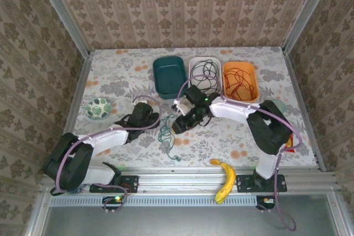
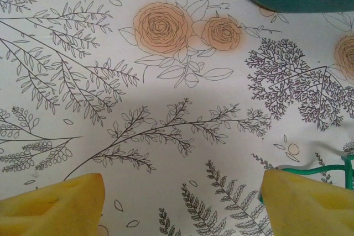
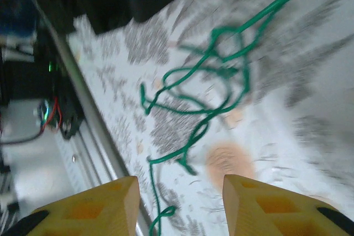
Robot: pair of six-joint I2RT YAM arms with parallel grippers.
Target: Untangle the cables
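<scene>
Left claw (image 2: 180,186) wide apart, empty; green cable (image 2: 347,172) beside one finger. Right claw (image 3: 180,183) moderately parted, empty.

No legible text, label, brand, number or sign in any of the three views. The printed surfaces carry pattern only: flowers and leaves on the tablecloth (image 1: 127,70), a repeating ornament on the wallpaper (image 1: 182,9).
</scene>
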